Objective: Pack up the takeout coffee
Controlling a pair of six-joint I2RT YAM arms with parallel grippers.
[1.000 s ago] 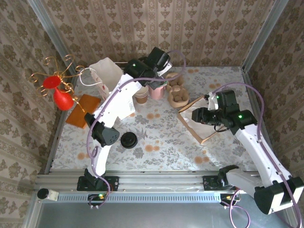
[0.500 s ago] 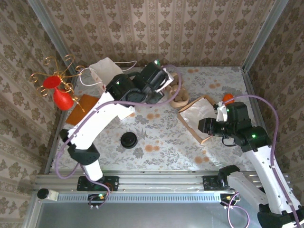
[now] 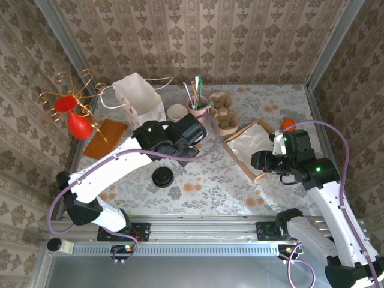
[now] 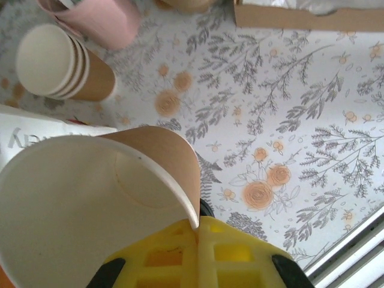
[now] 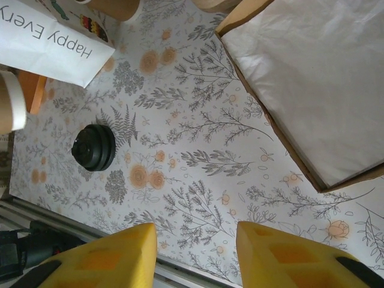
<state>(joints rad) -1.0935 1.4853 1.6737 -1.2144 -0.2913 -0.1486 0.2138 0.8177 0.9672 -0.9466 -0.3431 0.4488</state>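
My left gripper (image 3: 182,146) hangs over the middle of the table. Its yellow fingers (image 4: 198,240) are shut on the rim of a lidless beige paper cup (image 4: 90,204), whose white inside is empty. A lone black lid (image 3: 162,177) lies on the floral cloth just in front of it, also seen as the black lid (image 5: 94,147) in the right wrist view. The takeout coffee's cup is in my left gripper. My right gripper (image 3: 257,161) is open above bare cloth with nothing between its fingers (image 5: 195,234), next to a flat brown-edged tray (image 3: 252,144).
A white paper bag (image 3: 141,99) stands at the back left. Beside it are a stack of beige cups (image 3: 177,112), a pink holder with straws (image 3: 198,108) and a cardboard cup carrier (image 3: 225,117). An orange mat (image 3: 105,138) and a red vase (image 3: 78,123) are at far left.
The left arm has drawn back from the cup stack at the rear to the middle of the table, carrying a cup. The right arm shifted slightly to the right, then held still.
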